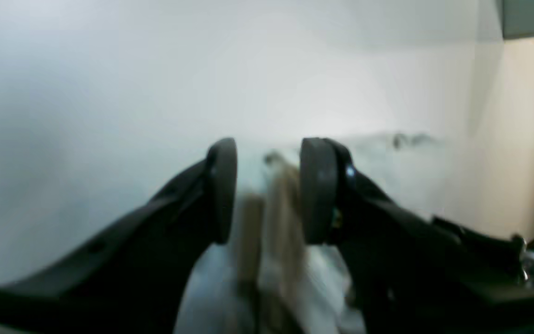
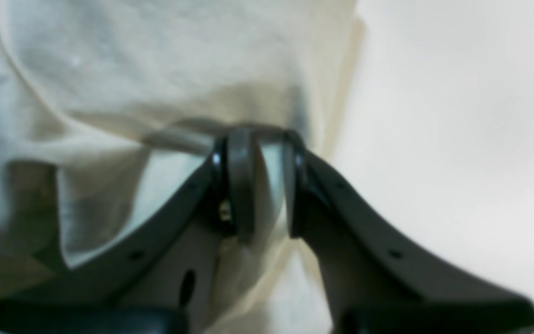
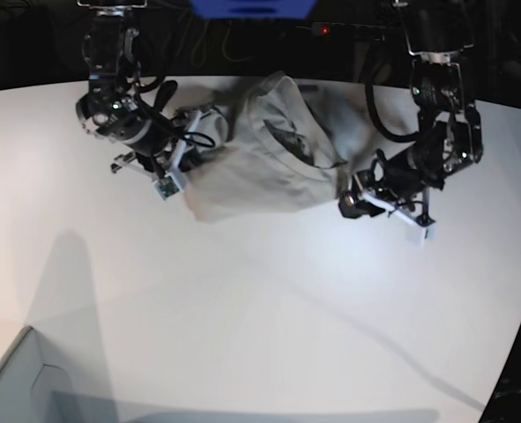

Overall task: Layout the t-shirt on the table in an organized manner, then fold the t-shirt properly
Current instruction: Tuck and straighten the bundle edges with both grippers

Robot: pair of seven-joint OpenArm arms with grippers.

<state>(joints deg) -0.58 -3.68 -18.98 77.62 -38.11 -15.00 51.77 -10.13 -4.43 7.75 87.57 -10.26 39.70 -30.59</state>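
I count one t-shirt (image 3: 264, 163), one table (image 3: 260, 300), and one pale box (image 3: 13, 383) at the corner. I also count two grippers: the left gripper (image 3: 353, 196) and the right gripper (image 3: 203, 132).

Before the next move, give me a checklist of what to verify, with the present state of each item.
1. Right end effector gripping the t-shirt: ok, a fold of cloth sits between its nearly closed pads.
2. Left end effector free of cloth: cannot tell; its jaws stand apart, but blurred cloth shows in the gap.
3. T-shirt laid flat: not ok, it is bunched and creased between the two arms.
4. T-shirt fully on the table: not ok, its far side goes over the back edge.
5. Room to spread it: ok, wide white surface shows on the near side.
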